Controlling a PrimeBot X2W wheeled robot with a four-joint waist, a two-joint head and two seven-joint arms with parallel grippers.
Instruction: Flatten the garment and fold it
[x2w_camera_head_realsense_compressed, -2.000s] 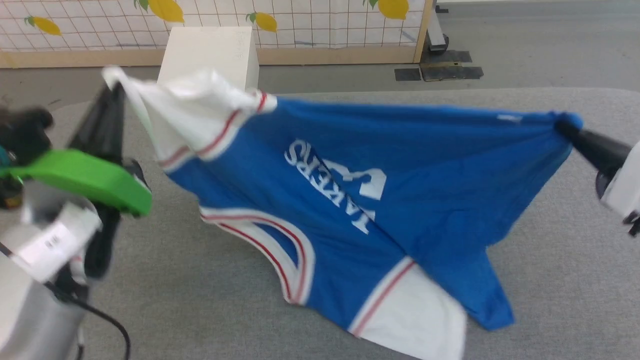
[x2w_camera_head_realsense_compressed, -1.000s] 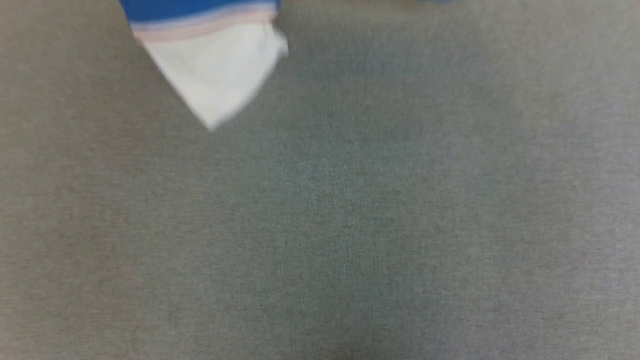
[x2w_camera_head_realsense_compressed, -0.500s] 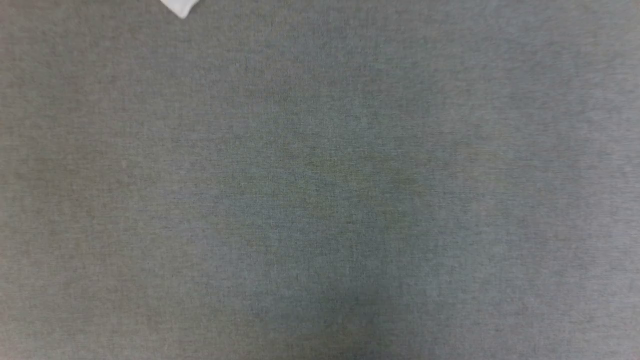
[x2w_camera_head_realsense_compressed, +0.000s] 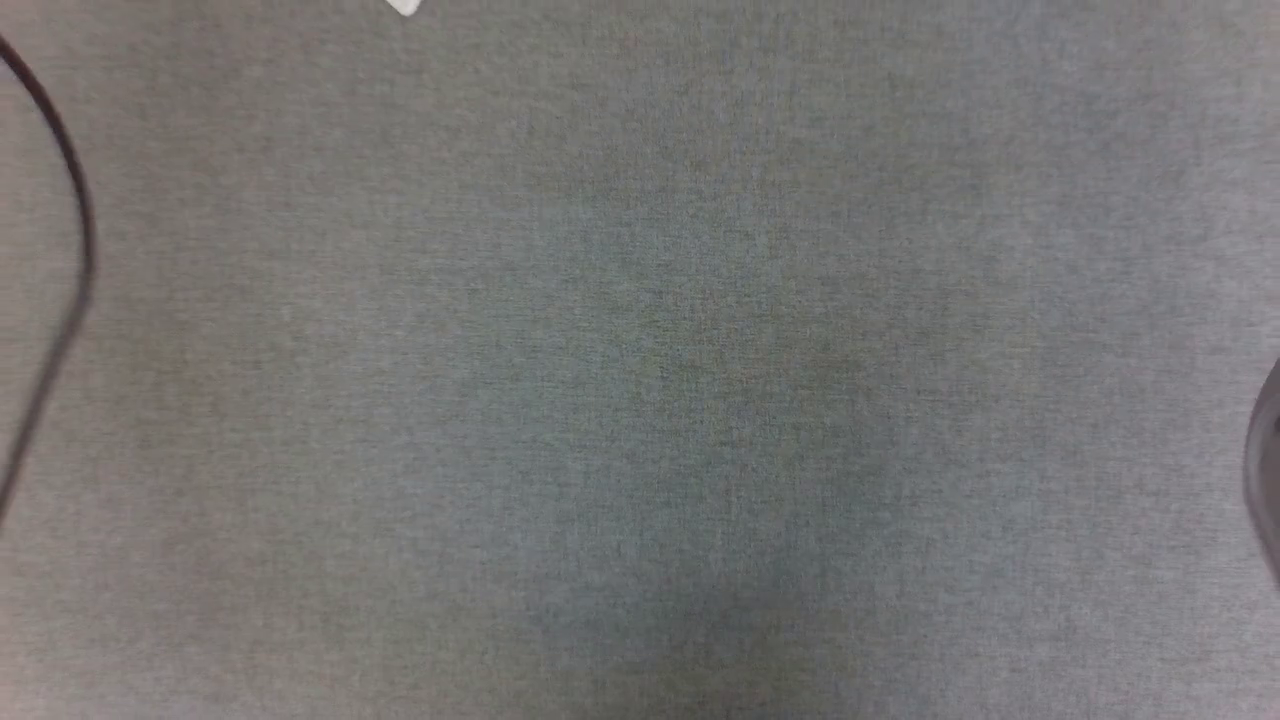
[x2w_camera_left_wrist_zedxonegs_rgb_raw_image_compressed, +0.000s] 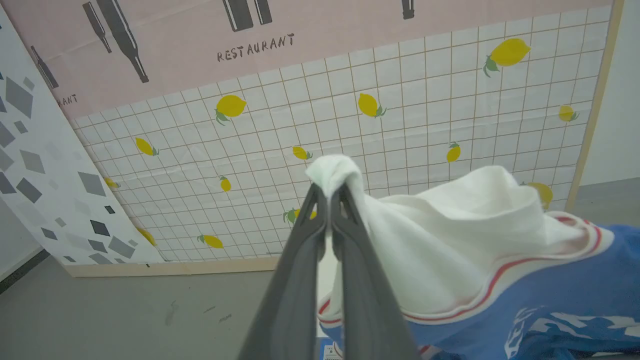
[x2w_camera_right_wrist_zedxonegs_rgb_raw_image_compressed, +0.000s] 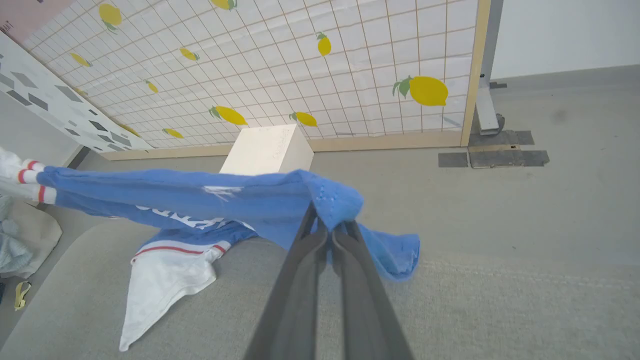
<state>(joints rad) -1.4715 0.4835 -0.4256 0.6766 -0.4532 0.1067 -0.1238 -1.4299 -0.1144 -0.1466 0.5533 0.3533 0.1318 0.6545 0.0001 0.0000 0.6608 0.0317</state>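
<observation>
The garment (x2w_camera_right_wrist_zedxonegs_rgb_raw_image_compressed: 200, 200), a bright blue jersey with white sleeves and thin red stripes, hangs stretched between my two grippers above the grey table (x2w_camera_right_wrist_zedxonegs_rgb_raw_image_compressed: 475, 310). My left gripper (x2w_camera_left_wrist_zedxonegs_rgb_raw_image_compressed: 328, 192) is shut on a white sleeve of the garment (x2w_camera_left_wrist_zedxonegs_rgb_raw_image_compressed: 450, 240). My right gripper (x2w_camera_right_wrist_zedxonegs_rgb_raw_image_compressed: 330, 227) is shut on a bunched blue edge at the other end. One white sleeve (x2w_camera_right_wrist_zedxonegs_rgb_raw_image_compressed: 160, 280) lies on the table below the lifted cloth. In the head view a white tip of the garment (x2w_camera_head_realsense_compressed: 405, 6) shows at the top edge.
The head view looks straight down at grey table cloth (x2w_camera_head_realsense_compressed: 640, 400); a dark cable (x2w_camera_head_realsense_compressed: 70, 250) curves at its left edge. A white box (x2w_camera_right_wrist_zedxonegs_rgb_raw_image_compressed: 267, 150) stands beyond the table before a lemon-patterned screen (x2w_camera_right_wrist_zedxonegs_rgb_raw_image_compressed: 300, 60). A pale cloth bundle (x2w_camera_right_wrist_zedxonegs_rgb_raw_image_compressed: 20, 240) lies left of the table.
The head camera has tilted down, so the stretched garment has slid out of the top of its picture. A cable has come in at the left edge.
</observation>
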